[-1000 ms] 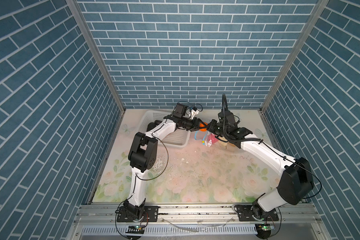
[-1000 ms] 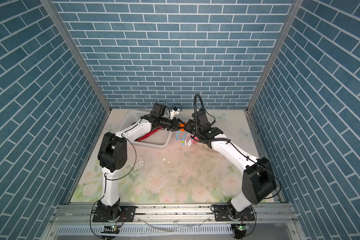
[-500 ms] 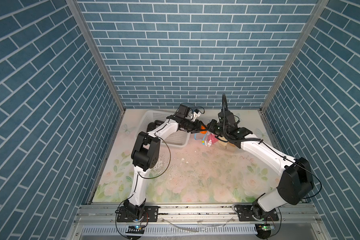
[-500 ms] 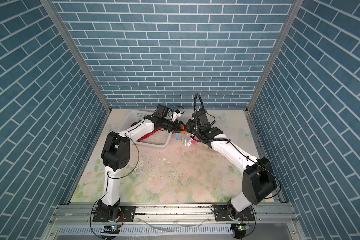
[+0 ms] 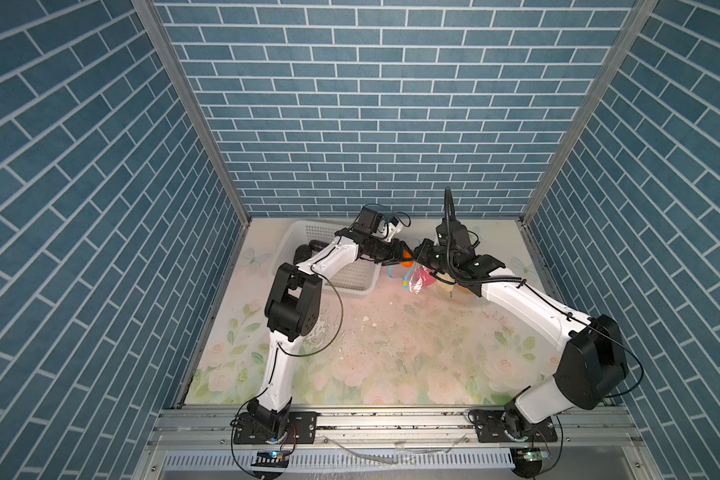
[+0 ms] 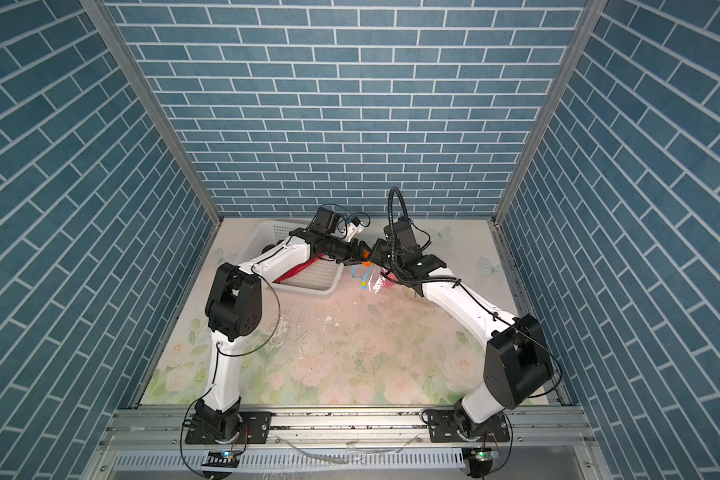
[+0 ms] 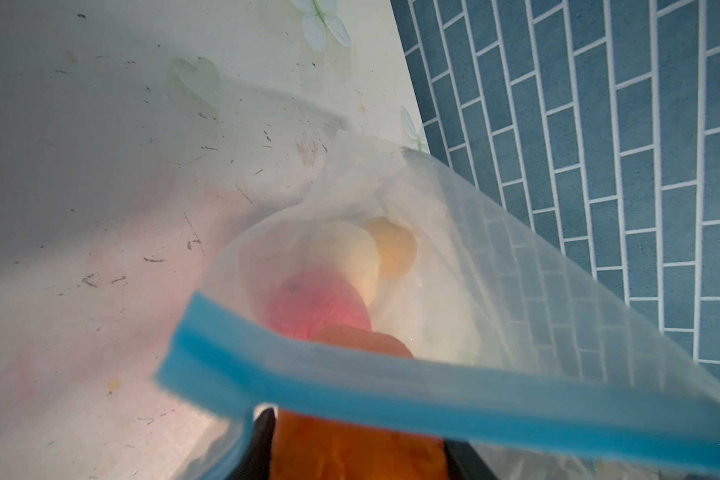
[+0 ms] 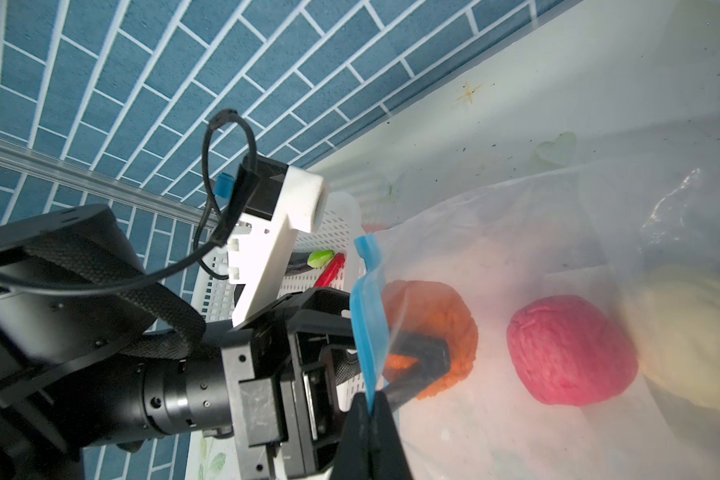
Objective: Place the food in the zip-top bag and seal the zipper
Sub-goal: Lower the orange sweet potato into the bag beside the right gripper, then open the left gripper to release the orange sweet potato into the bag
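The clear zip-top bag (image 8: 558,232) lies at the back right of the mat, its mouth held up. My right gripper (image 8: 368,411) is shut on the blue zipper (image 8: 368,324) strip. My left gripper (image 8: 416,365) reaches through the mouth, its fingers closed around an orange food lump (image 8: 433,307). In the left wrist view the same orange lump (image 7: 364,343) fills the gap between the fingers of the left gripper (image 7: 358,449), behind the zipper (image 7: 350,382). Inside the bag lie a pink lump (image 7: 316,303), a cream lump (image 7: 346,257) and a yellow-orange lump (image 7: 393,249).
The white perforated basket (image 5: 304,232) stands at the back left under my left arm. It holds a red chili (image 6: 296,272), a green piece (image 8: 320,257) and black pieces. The zipper's yellow slider (image 5: 404,286) hangs below the bag's mouth. The brick back wall is close behind.
My left arm has moved a little lower, carrying the orange lump into the bag's mouth. The right arm and the bag's edge have stayed put.
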`<move>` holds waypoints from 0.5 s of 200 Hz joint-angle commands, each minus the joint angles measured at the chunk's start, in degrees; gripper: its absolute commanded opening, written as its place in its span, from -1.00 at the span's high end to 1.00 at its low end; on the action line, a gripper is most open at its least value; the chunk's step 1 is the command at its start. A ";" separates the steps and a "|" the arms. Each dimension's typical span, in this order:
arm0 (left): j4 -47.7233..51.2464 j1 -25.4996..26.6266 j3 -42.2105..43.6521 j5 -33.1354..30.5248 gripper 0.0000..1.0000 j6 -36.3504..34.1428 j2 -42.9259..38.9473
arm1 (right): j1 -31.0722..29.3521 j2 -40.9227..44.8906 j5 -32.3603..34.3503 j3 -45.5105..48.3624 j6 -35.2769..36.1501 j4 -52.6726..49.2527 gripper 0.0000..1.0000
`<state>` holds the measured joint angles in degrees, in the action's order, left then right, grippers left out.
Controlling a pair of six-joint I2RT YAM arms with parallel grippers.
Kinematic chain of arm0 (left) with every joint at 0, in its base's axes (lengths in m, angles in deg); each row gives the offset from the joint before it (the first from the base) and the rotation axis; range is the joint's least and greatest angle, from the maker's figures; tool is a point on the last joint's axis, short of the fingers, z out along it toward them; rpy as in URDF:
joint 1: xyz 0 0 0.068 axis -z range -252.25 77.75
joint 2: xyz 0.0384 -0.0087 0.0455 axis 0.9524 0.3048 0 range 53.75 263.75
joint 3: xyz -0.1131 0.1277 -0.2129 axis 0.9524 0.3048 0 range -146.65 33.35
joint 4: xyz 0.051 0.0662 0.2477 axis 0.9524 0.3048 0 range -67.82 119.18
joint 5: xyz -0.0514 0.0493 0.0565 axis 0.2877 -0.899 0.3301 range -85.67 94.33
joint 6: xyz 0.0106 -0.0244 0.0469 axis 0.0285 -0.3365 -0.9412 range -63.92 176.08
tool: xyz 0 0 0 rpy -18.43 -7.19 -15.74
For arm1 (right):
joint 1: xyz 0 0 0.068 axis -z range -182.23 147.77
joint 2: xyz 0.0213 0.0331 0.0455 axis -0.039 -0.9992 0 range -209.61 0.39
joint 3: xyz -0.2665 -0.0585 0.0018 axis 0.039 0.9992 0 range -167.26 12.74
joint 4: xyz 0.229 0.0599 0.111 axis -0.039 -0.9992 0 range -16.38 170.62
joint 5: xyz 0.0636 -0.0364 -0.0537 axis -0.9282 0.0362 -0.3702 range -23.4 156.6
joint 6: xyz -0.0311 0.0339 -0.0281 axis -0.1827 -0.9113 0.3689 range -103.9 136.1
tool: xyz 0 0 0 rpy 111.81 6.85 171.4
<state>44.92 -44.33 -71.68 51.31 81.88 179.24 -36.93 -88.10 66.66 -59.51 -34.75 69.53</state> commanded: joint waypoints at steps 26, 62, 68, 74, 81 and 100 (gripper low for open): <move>3.87 0.73 -3.05 -3.55 -0.21 -2.59 2.08 | 0.24 -0.06 -0.49 -0.43 -1.97 1.25 1.00; 4.32 0.82 -3.16 -4.35 -0.28 -2.69 2.04 | 0.24 -0.03 -0.52 -0.44 -2.02 1.28 1.00; 4.41 0.86 -3.16 -4.40 -0.28 -2.79 2.04 | 0.23 -0.17 -0.59 -0.39 -2.06 1.27 1.00; 4.49 0.82 -3.16 -4.45 -0.28 -2.85 1.96 | 0.24 -0.16 -0.64 -0.54 -2.06 1.25 1.00; 4.55 0.82 -3.16 -4.53 -0.29 -2.86 1.88 | 0.23 -0.13 -0.66 -0.48 -2.06 1.31 1.00; 4.65 0.84 -3.03 -4.57 -0.29 -2.92 1.57 | 0.24 -0.23 -0.70 -0.45 -2.04 1.29 1.00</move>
<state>48.50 -43.76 -73.45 47.39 80.22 180.09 -36.93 -88.12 66.31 -59.51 -35.12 69.53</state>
